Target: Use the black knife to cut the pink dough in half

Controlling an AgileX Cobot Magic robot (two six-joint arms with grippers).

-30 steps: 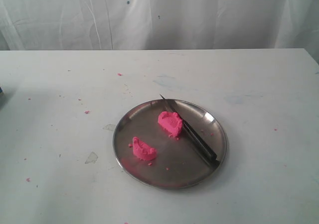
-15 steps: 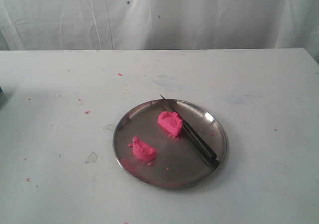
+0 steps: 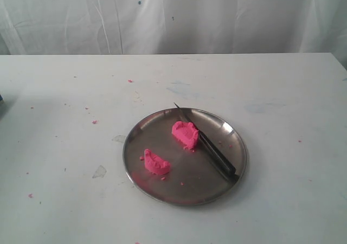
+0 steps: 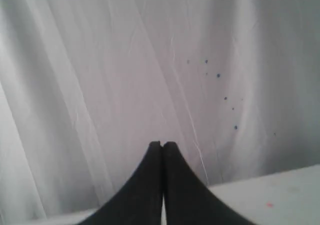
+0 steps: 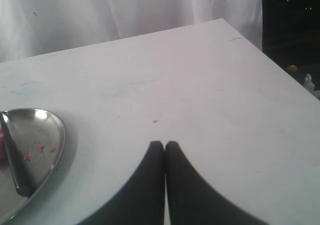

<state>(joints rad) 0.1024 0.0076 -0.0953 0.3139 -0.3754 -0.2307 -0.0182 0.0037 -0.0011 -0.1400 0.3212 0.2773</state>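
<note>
You have the pink dough in 2 half-moon pieces, both lying on the steel plate (image 3: pixel 195 185) in the middle of the desk (image 3: pixel 65 124). 1 half (image 3: pixel 185 134) sits toward 12 o'clock from the plate's centre; the other half (image 3: pixel 156 162) sits toward 8 o'clock, near the rim. The 2 pieces lie well apart, with bare steel between them.

The black knife (image 3: pixel 210 148) lies flat across the plate. Its tip is at the rim at about 11 o'clock and its handle end is near the rim at about 4 o'clock. Its blade runs along the 3 o'clock side of the upper half, touching it or just beside it.

Tiny pink crumbs (image 3: pixel 94 122) dot the desk at about 9 o'clock from the plate, and a few more lie on the steel.

Your left jaws are pressed together with nothing between them, facing the white curtain (image 4: pixel 100 60) behind the desk. Your right jaws are likewise closed and empty, above bare desk, well apart from the plate. The plate's rim and the knife handle show at the edge of the right wrist view.
</note>
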